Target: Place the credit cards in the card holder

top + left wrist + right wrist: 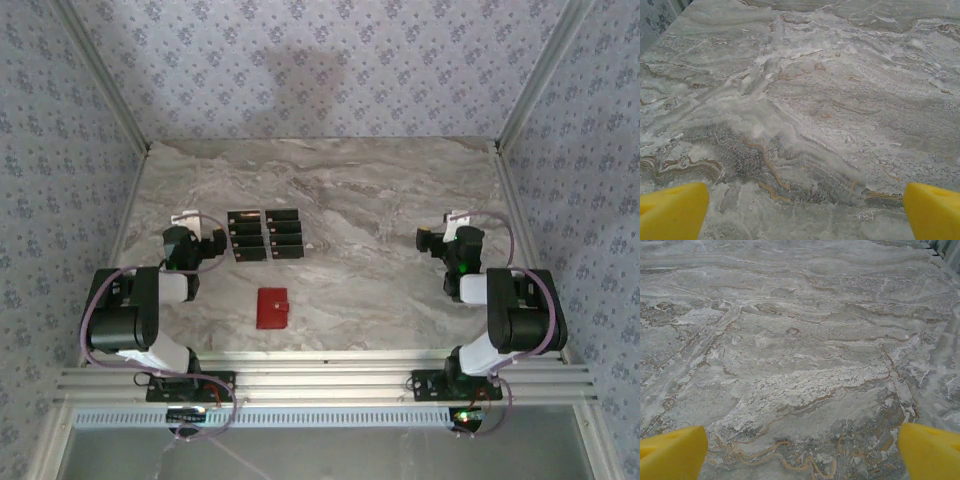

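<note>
Perhaps eight credit cards (248, 240) in two columns, behind the card holder (271, 308)

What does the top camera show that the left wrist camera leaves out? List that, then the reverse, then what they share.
Top camera adds: black cards laid in two columns, a red wallet nearer the front edge, the right gripper, and patterned walls.
Left wrist camera adds: a close look at the yellow fingertips, spread wide, with nothing between them but bare marble.
Shared: the marble table and the left gripper, open and holding nothing.
</note>
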Tool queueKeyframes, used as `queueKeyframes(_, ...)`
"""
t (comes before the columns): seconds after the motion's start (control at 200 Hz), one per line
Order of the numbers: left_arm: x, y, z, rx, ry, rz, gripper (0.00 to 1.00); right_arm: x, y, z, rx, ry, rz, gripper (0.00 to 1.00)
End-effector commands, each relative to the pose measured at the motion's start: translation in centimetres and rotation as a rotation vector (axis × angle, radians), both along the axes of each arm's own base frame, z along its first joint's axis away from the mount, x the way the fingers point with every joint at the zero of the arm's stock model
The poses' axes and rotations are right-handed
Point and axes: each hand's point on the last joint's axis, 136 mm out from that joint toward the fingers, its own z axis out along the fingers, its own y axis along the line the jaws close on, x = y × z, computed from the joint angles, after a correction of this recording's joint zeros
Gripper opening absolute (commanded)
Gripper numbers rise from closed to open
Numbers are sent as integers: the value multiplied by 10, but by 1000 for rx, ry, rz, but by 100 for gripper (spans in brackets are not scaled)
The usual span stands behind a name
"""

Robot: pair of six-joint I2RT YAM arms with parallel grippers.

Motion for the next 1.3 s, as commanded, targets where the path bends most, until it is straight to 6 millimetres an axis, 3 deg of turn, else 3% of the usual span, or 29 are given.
queueKeyframes(0.0, 6, 0, 13, -8, -45, -4, 100, 4, 0, 7, -11, -19, 7, 100)
queueKeyframes(0.62, 6, 0, 13, -9, -47, -6, 100, 3, -1, 7, -4, -22, 8, 100)
queueKeyframes(0.705, 4, 8, 16, -11, -49, 39, 100, 3, -10, 14, -4, -16, -46, 100)
queueKeyframes(0.959, -2, 27, 42, -20, -50, 150, 100, -9, -25, 50, 54, 83, -177, 100)
queueKeyframes(1.144, -20, 46, 71, -86, -56, 303, 100, -27, -47, 76, 328, 126, -415, 100)
queueKeyframes(1.294, -24, 28, 96, -241, -14, 264, 100, -26, -17, 92, 511, 177, -256, 100)
